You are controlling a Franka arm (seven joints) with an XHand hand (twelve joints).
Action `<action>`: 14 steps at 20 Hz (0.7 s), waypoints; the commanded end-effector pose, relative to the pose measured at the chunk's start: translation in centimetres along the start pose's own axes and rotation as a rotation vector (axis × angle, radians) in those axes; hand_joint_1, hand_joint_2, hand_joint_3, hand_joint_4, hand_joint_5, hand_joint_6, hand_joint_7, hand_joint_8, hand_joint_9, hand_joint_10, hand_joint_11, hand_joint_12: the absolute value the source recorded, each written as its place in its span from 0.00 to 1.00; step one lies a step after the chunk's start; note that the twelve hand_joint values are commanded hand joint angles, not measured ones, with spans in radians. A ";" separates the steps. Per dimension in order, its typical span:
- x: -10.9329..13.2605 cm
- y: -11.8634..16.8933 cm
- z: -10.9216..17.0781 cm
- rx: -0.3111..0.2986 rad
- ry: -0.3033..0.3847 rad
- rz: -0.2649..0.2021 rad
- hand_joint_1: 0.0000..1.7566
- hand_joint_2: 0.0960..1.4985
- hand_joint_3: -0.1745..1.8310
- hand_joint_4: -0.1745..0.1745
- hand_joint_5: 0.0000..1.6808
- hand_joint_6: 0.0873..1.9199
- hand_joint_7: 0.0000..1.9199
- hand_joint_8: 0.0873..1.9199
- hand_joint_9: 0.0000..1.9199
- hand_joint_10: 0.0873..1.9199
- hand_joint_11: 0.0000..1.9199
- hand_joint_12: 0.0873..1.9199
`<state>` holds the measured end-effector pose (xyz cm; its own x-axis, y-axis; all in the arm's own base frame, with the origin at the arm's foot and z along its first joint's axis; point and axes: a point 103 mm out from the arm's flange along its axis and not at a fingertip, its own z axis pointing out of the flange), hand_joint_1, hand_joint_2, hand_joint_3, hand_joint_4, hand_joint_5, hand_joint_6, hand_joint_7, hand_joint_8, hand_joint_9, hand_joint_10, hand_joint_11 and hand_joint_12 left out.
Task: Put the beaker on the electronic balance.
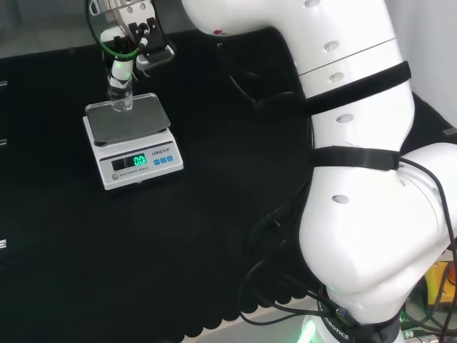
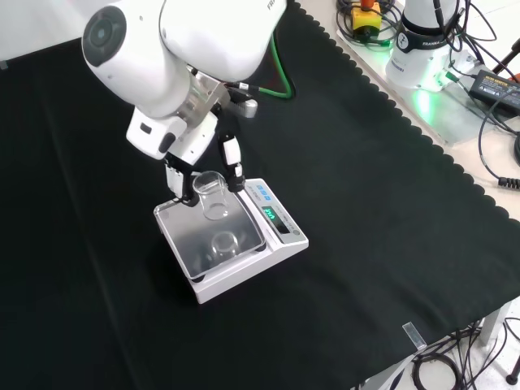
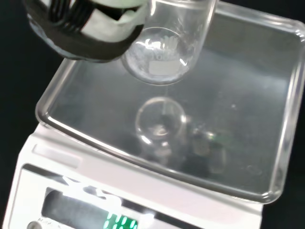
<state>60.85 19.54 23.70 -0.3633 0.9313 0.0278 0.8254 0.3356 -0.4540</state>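
Fingers [image 2: 234, 166] of the hand [image 2: 188, 175] pinch one clear beaker [image 2: 211, 193], which we see above one electronic balance [image 2: 280, 244].

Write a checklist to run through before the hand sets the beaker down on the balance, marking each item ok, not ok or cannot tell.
1. Hand grips the beaker: ok.
2. Beaker upright: ok.
3. Beaker above the balance pan: ok, front and wrist views agree.
4. Pan free of other things: ok, just the beaker's reflection.
5. Balance switched on: ok, display lit.
6. Beaker's base touching the pan: not ok, a gap shows in the wrist view.
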 end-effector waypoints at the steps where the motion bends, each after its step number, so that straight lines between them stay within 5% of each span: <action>1: 0.5 0.3 0.7 0.020 0.004 -0.023 0.66 0.70 0.11 0.00 0.60 0.48 0.58 0.41 0.78 0.16 0.84 0.19; 14: 0.3 3.0 2.3 0.040 -0.037 -0.005 0.66 0.70 0.10 0.00 0.60 0.48 0.58 0.41 0.78 0.16 0.84 0.19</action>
<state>61.82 20.65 20.96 -0.3869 0.9218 0.0220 0.8040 0.3489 -0.4816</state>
